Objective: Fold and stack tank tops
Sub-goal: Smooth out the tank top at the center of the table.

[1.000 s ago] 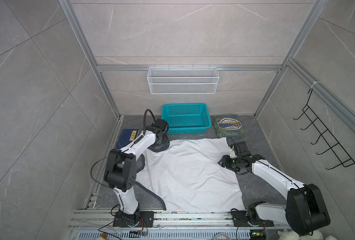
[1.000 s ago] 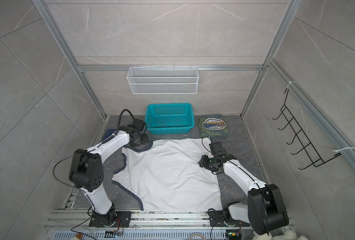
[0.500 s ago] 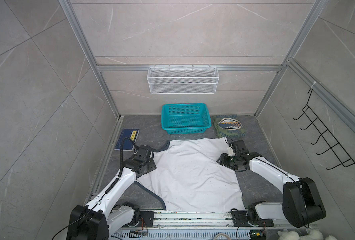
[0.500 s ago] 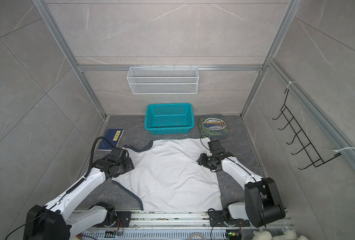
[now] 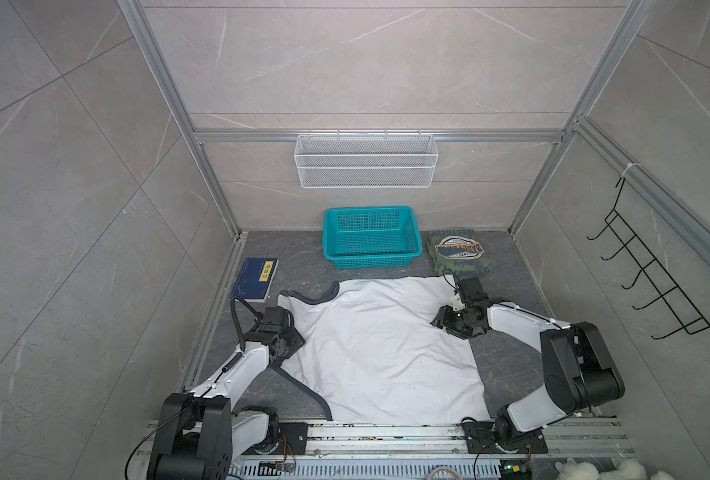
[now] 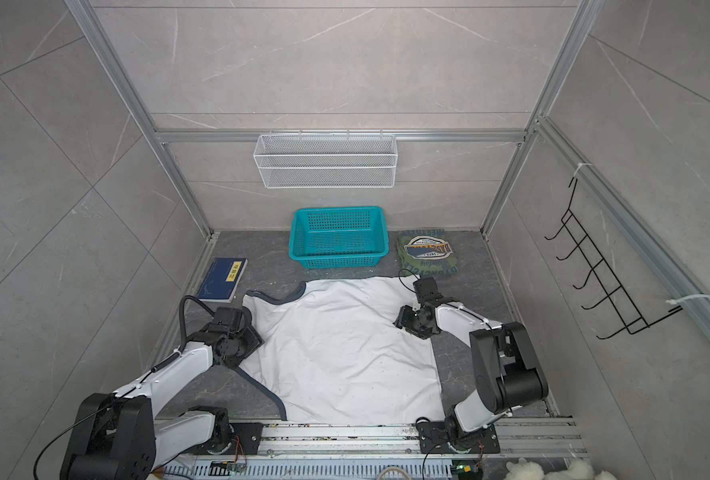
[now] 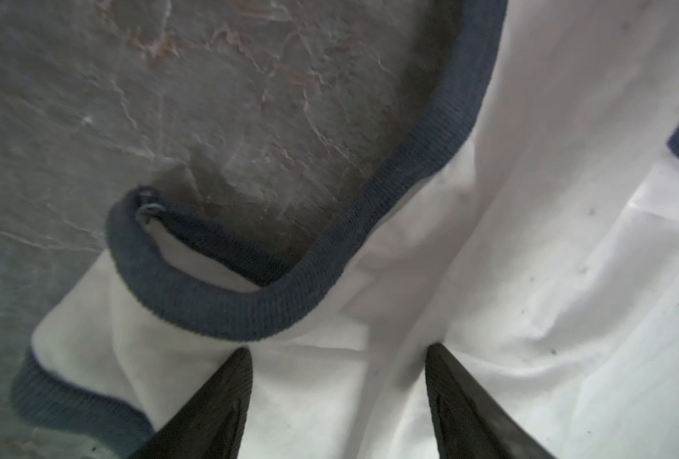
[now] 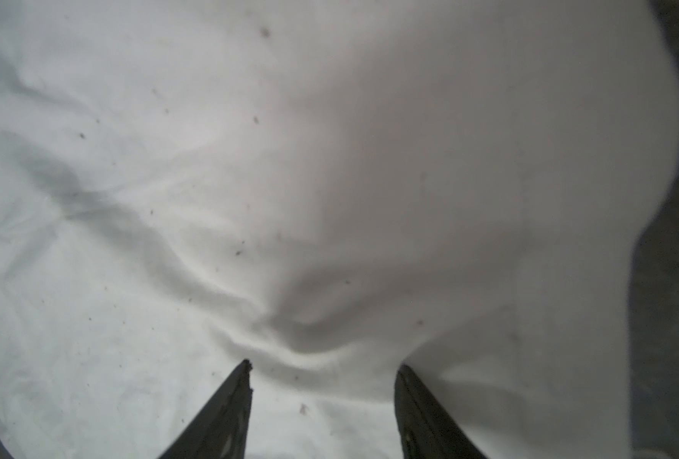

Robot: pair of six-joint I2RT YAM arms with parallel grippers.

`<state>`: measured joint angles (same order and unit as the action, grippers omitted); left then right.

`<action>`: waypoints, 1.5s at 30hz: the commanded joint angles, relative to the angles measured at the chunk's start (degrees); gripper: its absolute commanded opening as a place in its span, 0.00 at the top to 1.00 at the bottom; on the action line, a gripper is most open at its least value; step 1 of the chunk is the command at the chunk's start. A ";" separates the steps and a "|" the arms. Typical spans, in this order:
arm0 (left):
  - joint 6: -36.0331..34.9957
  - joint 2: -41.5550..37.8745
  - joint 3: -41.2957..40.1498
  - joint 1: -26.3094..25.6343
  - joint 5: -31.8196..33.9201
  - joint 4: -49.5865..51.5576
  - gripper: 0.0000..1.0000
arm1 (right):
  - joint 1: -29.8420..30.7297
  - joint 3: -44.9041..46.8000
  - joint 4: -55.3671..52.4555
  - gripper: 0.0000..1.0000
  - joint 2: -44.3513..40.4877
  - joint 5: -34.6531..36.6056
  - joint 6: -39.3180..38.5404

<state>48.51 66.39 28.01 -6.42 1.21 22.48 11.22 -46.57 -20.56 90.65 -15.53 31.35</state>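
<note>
White top (image 5: 378, 345) lies flat; left claw (image 7: 338, 349) spread beside navy trim (image 7: 226, 314), right claw (image 8: 324, 365) spread near opposite edge; best to pinch both layers, lift evenly.

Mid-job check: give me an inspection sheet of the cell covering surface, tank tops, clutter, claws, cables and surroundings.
Surface: table dark and marbled, with pale specks in front of the basket.
Job's things: white top spread out, not folded; green top folded, badge up, at the back beside the basket.
Clutter: teal basket at back centre, looks empty; blue book at the left edge.
Claws: left claw open over the white top's navy-trimmed strap; right claw open over its plain opposite side; neither grips cloth.
Cables: black cable loops off the left wrist; thin cable loops at the right wrist near the white top's far corner.
Surroundings: wire shelf on the back wall; hook rack on the right wall.
</note>
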 commanded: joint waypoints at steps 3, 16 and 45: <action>6.82 -4.73 -5.63 4.56 0.86 4.68 0.27 | -1.14 -0.06 1.04 0.41 1.45 0.57 3.07; 3.53 -29.12 -0.19 6.77 10.31 18.40 0.27 | -0.36 0.50 0.52 0.42 -1.80 0.08 4.25; -5.26 28.67 20.21 10.10 -3.67 -7.72 0.30 | -1.70 -25.94 -2.91 0.40 22.11 2.52 -1.09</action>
<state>42.09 96.05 51.83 0.84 -6.11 13.21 9.39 -71.59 -20.99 111.37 -14.20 31.64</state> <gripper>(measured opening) 0.700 0.597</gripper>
